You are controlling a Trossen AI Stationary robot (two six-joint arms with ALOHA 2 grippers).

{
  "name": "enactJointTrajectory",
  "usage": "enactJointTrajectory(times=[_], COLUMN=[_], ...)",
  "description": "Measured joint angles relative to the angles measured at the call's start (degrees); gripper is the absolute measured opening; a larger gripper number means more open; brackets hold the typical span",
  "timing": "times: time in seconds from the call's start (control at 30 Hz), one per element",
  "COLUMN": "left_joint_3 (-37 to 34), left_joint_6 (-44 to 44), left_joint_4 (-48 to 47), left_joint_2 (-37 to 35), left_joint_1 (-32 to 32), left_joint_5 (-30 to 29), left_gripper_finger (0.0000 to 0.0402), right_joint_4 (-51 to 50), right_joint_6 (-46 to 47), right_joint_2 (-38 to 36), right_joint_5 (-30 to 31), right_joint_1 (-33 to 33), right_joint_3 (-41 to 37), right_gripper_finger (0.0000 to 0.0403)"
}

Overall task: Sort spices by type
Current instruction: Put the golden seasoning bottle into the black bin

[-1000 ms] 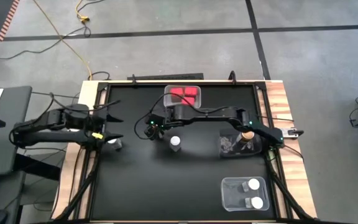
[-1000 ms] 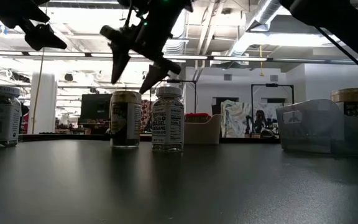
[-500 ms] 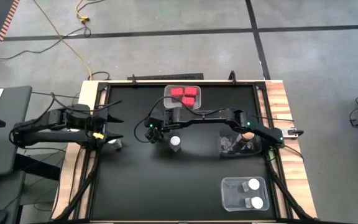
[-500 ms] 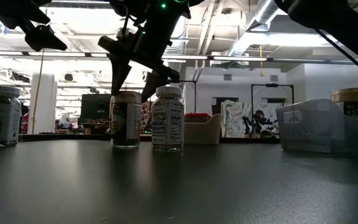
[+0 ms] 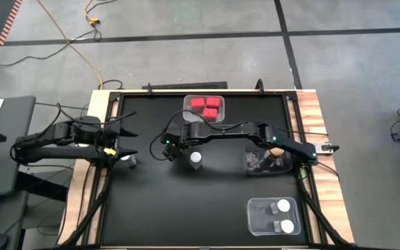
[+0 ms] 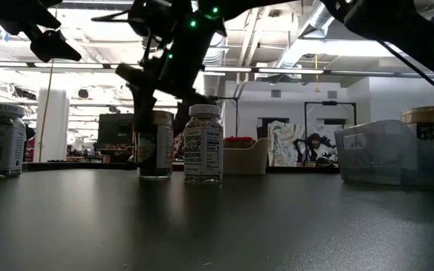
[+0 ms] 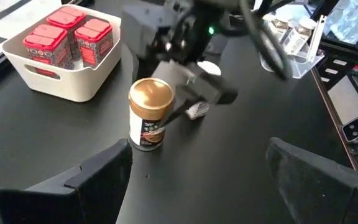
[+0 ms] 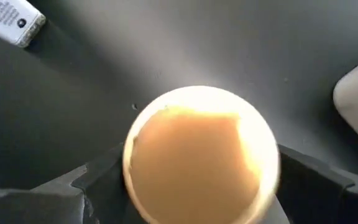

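Note:
A brown jar with a gold lid (image 7: pixel 149 115) stands upright on the black table, left of a white-lidded jar (image 6: pixel 203 143). My right gripper (image 6: pixel 157 94) is open and has come down over the brown jar (image 6: pixel 155 143). One finger stands on each side of the lid (image 8: pixel 201 165), and I see no touch. In the high view the gripper (image 5: pixel 170 146) hides this jar. Another white-lidded jar (image 5: pixel 132 161) stands near the table's left edge. My left gripper (image 5: pixel 125 135) hovers open beside it.
A white bin (image 5: pixel 205 106) with red boxes (image 7: pixel 67 37) sits at the far edge. On the right, a clear bin (image 5: pixel 259 161) holds a brown jar (image 5: pixel 276 149). A second clear bin (image 5: pixel 273 215) near the front right holds two white-lidded jars.
My right gripper has come down from above the jars. Its fingers now straddle the brown jar's top. The jars have not moved.

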Motion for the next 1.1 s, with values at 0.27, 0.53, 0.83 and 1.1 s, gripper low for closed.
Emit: enactJointTrajectory(times=[0.27, 0.53, 0.83, 1.1], left_joint_3=[0.0, 0.0, 0.0, 0.0], left_joint_6=[0.0, 0.0, 0.0, 0.0], left_joint_4=[-1.1, -1.3, -1.3, -1.3], left_joint_2=[0.0, 0.0, 0.0, 0.0], left_joint_1=[0.0, 0.0, 0.0, 0.0], left_joint_5=[0.0, 0.0, 0.0, 0.0], left_gripper_finger=[0.0355, 0.0355, 0.0355, 0.0355], right_joint_4=[-0.5, -0.9, -8.7, -18.8], right_joint_6=[2.5, 1.1, -3.5, -9.9], right_joint_2=[0.1, -0.1, -4.6, -16.2], right_joint_5=[1.0, 1.4, 1.7, 10.2], right_joint_1=[-0.1, -0.1, 0.0, 2.5], right_joint_3=[0.0, 0.0, 1.0, 1.2], right_gripper_finger=[0.0348, 0.0303, 0.0303, 0.0302])
